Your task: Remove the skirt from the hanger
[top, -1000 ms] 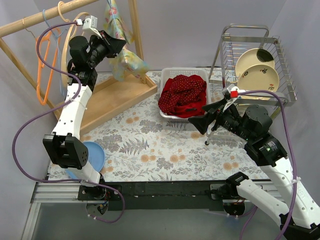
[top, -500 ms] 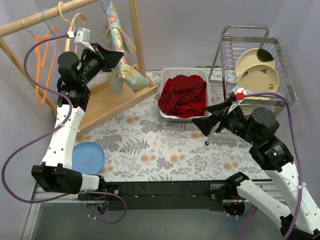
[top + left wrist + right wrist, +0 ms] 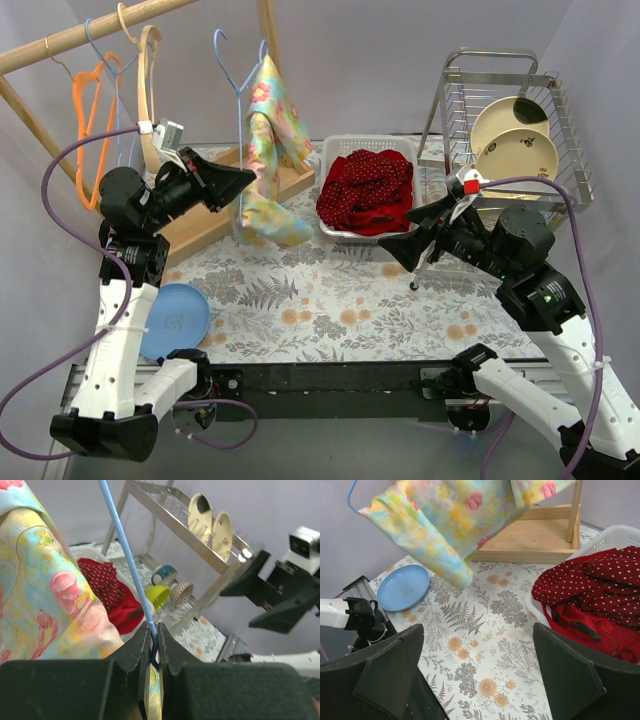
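The skirt is floral yellow and light blue cloth draped over a blue wire hanger. The hanger is off the wooden rail and hangs in the air over the table's left middle. My left gripper is shut on the hanger's wire just left of the skirt. In the left wrist view the jaws pinch the blue wire, with the skirt to their left. My right gripper is open and empty, to the right of the skirt. The right wrist view shows the skirt up ahead.
An orange hanger and a wooden hanger stay on the rail above the wooden rack base. A white basket holds red clothes. A dish rack with plates stands at the right. A blue plate lies near left.
My left arm has pulled the hanger with the skirt off the rail and carried it toward the table's front edge. The right arm has barely moved.
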### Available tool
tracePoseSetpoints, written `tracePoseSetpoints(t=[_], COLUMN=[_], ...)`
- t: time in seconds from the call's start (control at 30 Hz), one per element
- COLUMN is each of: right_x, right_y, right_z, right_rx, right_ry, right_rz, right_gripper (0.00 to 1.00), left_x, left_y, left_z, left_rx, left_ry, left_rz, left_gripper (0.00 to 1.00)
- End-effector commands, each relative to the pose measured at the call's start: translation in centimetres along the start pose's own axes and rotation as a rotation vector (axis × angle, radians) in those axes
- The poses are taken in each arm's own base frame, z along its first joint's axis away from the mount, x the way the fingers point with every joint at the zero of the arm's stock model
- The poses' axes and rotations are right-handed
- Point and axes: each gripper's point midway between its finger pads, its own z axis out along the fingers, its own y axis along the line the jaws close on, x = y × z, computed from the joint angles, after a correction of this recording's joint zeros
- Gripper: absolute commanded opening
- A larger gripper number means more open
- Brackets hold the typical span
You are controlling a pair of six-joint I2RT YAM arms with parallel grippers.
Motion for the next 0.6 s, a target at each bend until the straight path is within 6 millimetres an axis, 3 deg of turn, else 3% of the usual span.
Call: tracePoseSetpoints(t=[0.0,0.13,0.17,0.23,0.27,0.5,0.57], right_x=[-2.2,-1.3,-0.9,-0.3,0.1,3.2,3.0], right_y=[2.2,4.0,5.8,6.3,8.5,12.9,14.0], right_z=[0.7,2.6,3.0,4.4,4.7,9.3,10.1], right_rx=[-0.119,-0.192,-0.241,-0.200,-0.259,-0.275,-0.297], right_ry=[-0.072,-0.071,-0.067,-0.064,-0.062,-0.031,-0.056], right_rz=[-0.044,-0.109,-0.126,-0.169,-0.189,-0.309,-0.313], right_gripper=[0.98,0.98,0.98,0.98,0.98,0.98,0.98], left_x=[2.0,3.1,3.2,3.5,3.7,5.1,5.7], left_y=[-3.4,-3.9,-3.8,-4.4,-4.7,-6.3,-6.4], left_z=[-1.9,-2.8,-2.9,-3.4,-3.6,-5.1,-5.3], left_rx=[0.144,0.158,0.152,0.166,0.176,0.203,0.208], left_ry=[0.055,0.057,0.055,0.058,0.066,0.082,0.102], left_rz=[0.056,0.073,0.072,0.062,0.050,-0.053,-0.086], left_gripper=[0.00,0.00,0.00,0.00,0.00,0.00,0.00])
